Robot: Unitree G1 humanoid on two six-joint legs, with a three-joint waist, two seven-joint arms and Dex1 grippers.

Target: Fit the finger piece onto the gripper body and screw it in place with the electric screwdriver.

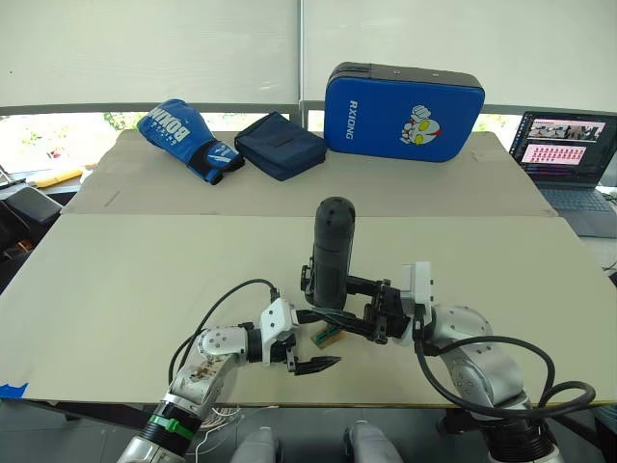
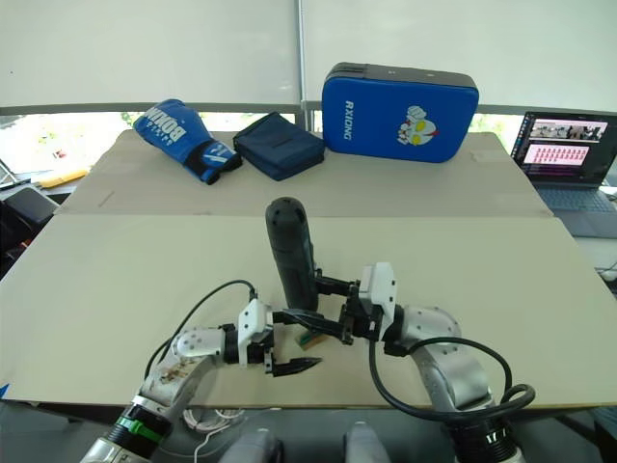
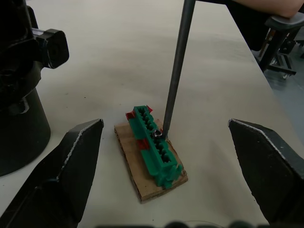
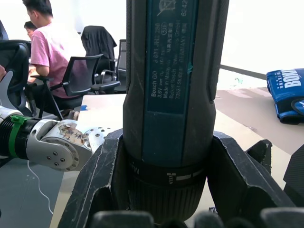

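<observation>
1. Electric screwdriver (image 1: 333,256), gripped low on its barrel by the right gripper (image 4: 166,183). The two black fingers are closed against opposite sides of the collar. We see the tool standing nearly upright, its rounded end up, so that its bit points down at the work.
2. Bit (image 3: 178,66). This thin metal shaft comes down steeply, and its tip is at the edge of the green block (image 3: 154,142), just beside what looks like a small screw head. We judge that a screw is about to be picked up or seated on the tip.
3. Green block, mounted on a tan backing and lying flat on the table (image 1: 145,289). It serves, we judge, as a holder that keeps the screws upright for the bit.
4. Left gripper (image 3: 165,126). Its fingers are spread wide and hold nothing. One finger lies to each side of the block without touching it, and we judge it is placed to steady the block if it shifts.
5. Gripper body (image 3: 19,123). We take it to be the dark round-based assembly standing on the table just beside the block, within reach for the fastening step.
6. Finger piece. We cannot pick it out with certainty, nor say whether it is already fitted.
</observation>
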